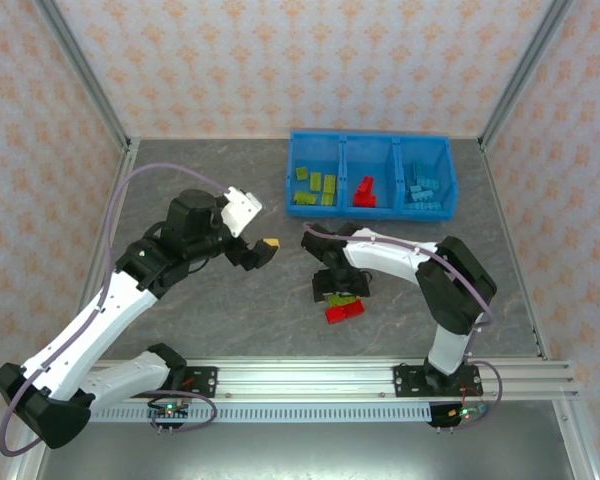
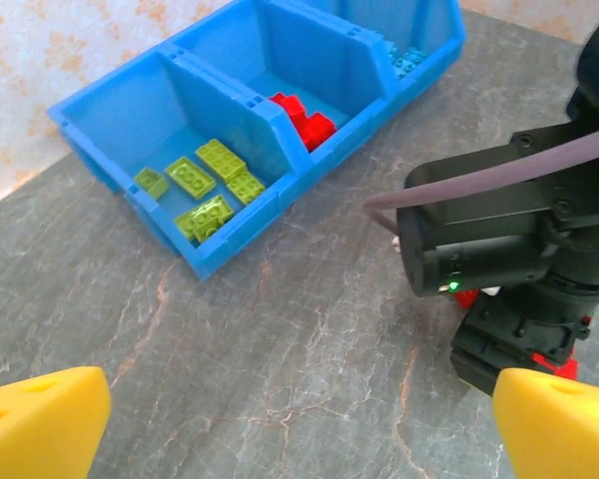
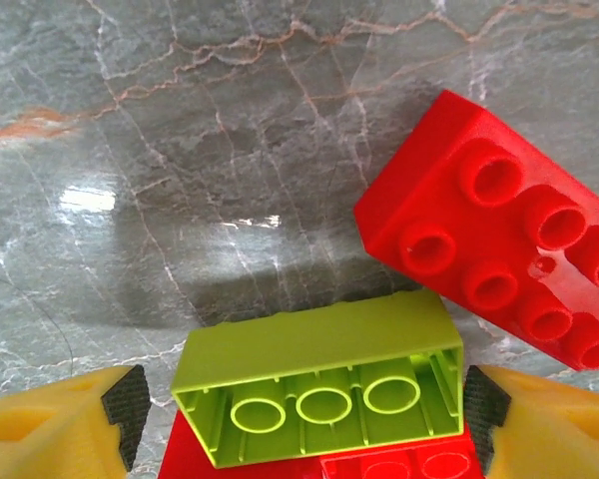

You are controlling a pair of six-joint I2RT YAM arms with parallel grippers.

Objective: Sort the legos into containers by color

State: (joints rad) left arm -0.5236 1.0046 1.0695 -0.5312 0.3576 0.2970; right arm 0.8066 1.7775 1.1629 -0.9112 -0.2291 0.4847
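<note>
My right gripper (image 3: 299, 419) was wide, not yet clamped, with the upturned green brick (image 3: 319, 369) between its pads and red bricks (image 3: 499, 239) beneath and beside. I reckoned I should close squarely on its ends, then lift straight to avoid dragging red.

Left arm (image 1: 110, 305) stretches forward from its base, elbow bent, the left gripper (image 1: 263, 247) held aloft with yellow fingertips (image 2: 40, 419) spread wide. Right arm (image 1: 450, 290) folds back toward the centre, wrist pitched down, the right gripper (image 1: 342, 297) set low, jaws parted.
</note>
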